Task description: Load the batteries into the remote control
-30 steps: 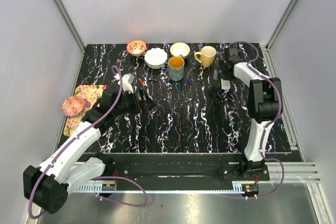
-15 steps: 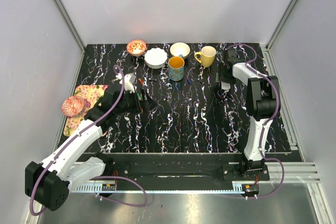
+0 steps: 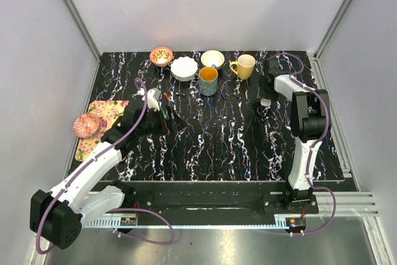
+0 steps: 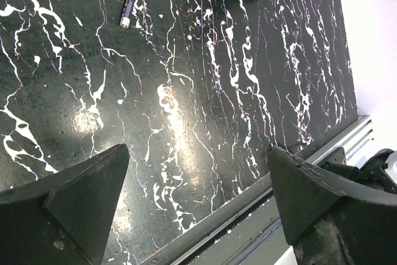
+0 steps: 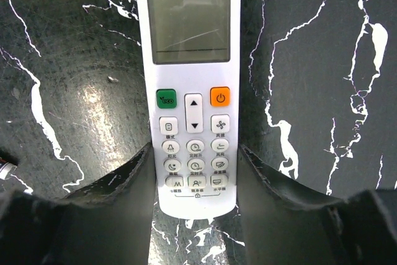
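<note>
The right gripper (image 5: 195, 153) is pinching the remote control (image 5: 192, 48) by its long edges, with 1 dark finger (image 5: 118, 197) pressing against each side of its lower end. The remote is lying on the black, white-veined table (image 5: 322, 60) with its button face up (a grey display, then a green key and an orange key below it). It is sitting toward the far right of the tabletop, near a yellow mug (image 3: 245, 66). The left gripper (image 4: 197, 159) is hovering over the left-centre of the table, its 2 fingers (image 4: 74, 197) spread wide and gripping nothing. 1 battery (image 4: 127, 9) is lying on the bare surface beyond those fingers.
</note>
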You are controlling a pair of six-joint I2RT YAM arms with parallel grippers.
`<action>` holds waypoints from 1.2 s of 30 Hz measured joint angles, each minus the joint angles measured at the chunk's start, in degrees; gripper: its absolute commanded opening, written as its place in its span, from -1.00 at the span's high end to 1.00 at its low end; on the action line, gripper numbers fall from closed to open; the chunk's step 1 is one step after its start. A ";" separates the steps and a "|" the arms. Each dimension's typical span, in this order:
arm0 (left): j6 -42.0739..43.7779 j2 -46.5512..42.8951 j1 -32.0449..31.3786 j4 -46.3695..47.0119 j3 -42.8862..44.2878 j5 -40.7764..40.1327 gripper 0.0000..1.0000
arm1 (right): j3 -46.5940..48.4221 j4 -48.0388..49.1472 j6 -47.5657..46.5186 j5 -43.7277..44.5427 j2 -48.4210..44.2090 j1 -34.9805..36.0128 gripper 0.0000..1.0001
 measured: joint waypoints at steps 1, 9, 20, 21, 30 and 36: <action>-0.13 -0.07 0.00 0.09 -0.15 0.00 -0.97 | -0.07 0.07 0.11 0.07 0.00 0.00 0.33; -0.37 -2.12 0.00 -0.81 -0.20 -2.21 -0.97 | -5.97 -0.87 6.73 1.86 -5.90 0.63 0.99; -2.97 -8.61 -0.02 -4.96 -0.24 -16.85 -0.98 | -19.06 -1.49 24.39 7.85 -33.66 32.09 1.00; -3.56 -9.51 -0.02 -5.20 -0.28 -18.29 -0.98 | -19.78 -1.66 26.77 7.98 -33.57 34.49 1.00; -8.26 -16.81 -0.02 -7.32 -3.58 -26.21 -0.97 | -16.63 -10.16 45.05 14.08 -17.05 49.16 1.00; -9.14 -17.27 -0.02 -7.76 -4.74 -26.93 -0.97 | -14.10 -12.07 54.31 13.86 -11.47 50.97 1.00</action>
